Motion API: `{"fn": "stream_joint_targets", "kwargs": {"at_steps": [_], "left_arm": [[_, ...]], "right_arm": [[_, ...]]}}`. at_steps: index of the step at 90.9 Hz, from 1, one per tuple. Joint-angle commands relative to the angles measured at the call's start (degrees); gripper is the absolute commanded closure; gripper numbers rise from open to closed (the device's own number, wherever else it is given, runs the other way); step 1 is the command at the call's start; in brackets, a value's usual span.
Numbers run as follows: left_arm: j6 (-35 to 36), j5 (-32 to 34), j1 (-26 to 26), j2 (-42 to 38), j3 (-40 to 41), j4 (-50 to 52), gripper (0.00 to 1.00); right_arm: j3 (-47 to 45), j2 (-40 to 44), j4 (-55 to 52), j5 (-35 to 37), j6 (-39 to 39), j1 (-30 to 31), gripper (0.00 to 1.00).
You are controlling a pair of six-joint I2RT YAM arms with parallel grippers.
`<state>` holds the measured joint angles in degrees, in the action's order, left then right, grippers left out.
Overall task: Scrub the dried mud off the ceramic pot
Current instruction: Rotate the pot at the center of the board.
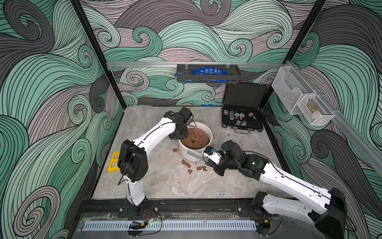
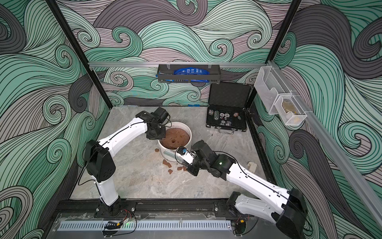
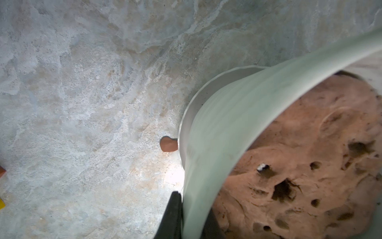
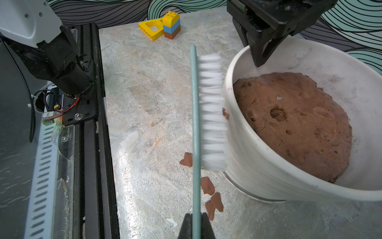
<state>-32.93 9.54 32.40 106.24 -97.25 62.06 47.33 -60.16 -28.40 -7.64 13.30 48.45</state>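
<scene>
The pot (image 4: 258,165) stands on the counter (image 4: 144,103), its rim pinched by the left tool (image 4: 260,62). The brush (image 4: 210,111) is gripped by its handle in the right tool (image 4: 196,225), bristles pressed against the ribbed wall at a mud patch (image 4: 225,113). Short firm strokes are best kept over that patch, the rim held steady.

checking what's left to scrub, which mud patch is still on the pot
The small patch on the pot's outer wall, at the brush bristles; the others lie on the table.
</scene>
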Motion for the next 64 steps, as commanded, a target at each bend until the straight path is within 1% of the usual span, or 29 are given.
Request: {"fn": "stream_joint_targets", "kwargs": {"at_steps": [1,20,34,49,58,64], "left_arm": [[4.67,2.95,-1.19,2.03,-3.08,0.17,0.87],[12.42,2.27,-2.92,3.85,-5.26,-2.53,0.98],[18.28,-0.36,-4.22,6.61,-8.98,-2.60,1.00],[29.23,-6.55,-4.79,9.79,-12.83,-2.44,1.00],[38.66,-11.76,-4.98,11.62,-15.72,-0.48,1.00],[43.01,-12.56,-5.10,12.52,-17.52,1.18,1.00]], "right_arm": [[-0.72,1.47,1.77,-0.79,-1.23,-0.53,1.00],[-1.42,3.15,3.76,-2.16,-2.80,-3.00,1.00],[-1.80,4.05,4.45,-2.74,-3.43,-4.62,1.00],[-2.13,5.16,4.92,-3.68,-4.37,-6.53,1.00],[-2.39,5.83,5.22,-4.42,-4.49,-7.02,1.00],[-2.59,6.07,5.42,-4.58,-4.60,-7.19,1.00]]}}
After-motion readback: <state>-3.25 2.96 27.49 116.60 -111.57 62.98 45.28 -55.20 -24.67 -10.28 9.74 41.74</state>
